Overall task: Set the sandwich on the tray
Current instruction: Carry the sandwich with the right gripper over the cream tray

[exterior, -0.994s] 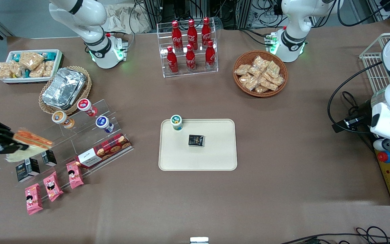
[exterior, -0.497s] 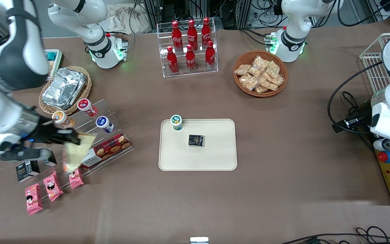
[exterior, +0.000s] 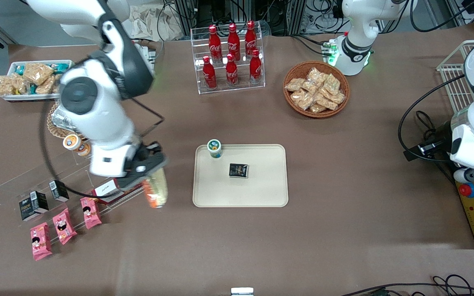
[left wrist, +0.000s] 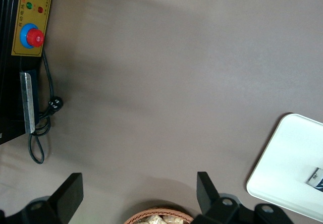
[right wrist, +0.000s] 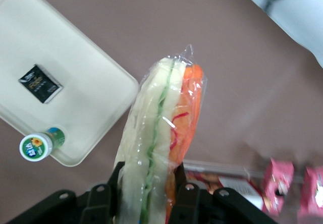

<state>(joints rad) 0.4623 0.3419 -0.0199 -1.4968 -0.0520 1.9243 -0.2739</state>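
The sandwich (exterior: 155, 190) (right wrist: 160, 133), a clear-wrapped wedge of pale bread with green and orange-red layers, hangs above the brown table, clamped in my gripper (exterior: 148, 172) (right wrist: 147, 183), which is shut on it. It is held in the air beside the cream tray (exterior: 261, 193) (right wrist: 86, 108), toward the working arm's end of the table. On the tray stand a small green-lidded cup (exterior: 214, 148) (right wrist: 36, 148) and a black packet (exterior: 238, 170) (right wrist: 40, 84). The rest of the tray's surface is bare.
A red cookie box (exterior: 109, 190), black cartons (exterior: 33, 204) and pink snack packets (exterior: 64, 224) lie on a clear stepped stand under my arm. Cola bottles (exterior: 232, 57) and a basket of snack packs (exterior: 316, 89) sit farther from the front camera.
My arm has swung from the table's working-arm end toward the tray, carrying the sandwich over the stepped stand; it now hangs just short of the tray's edge.
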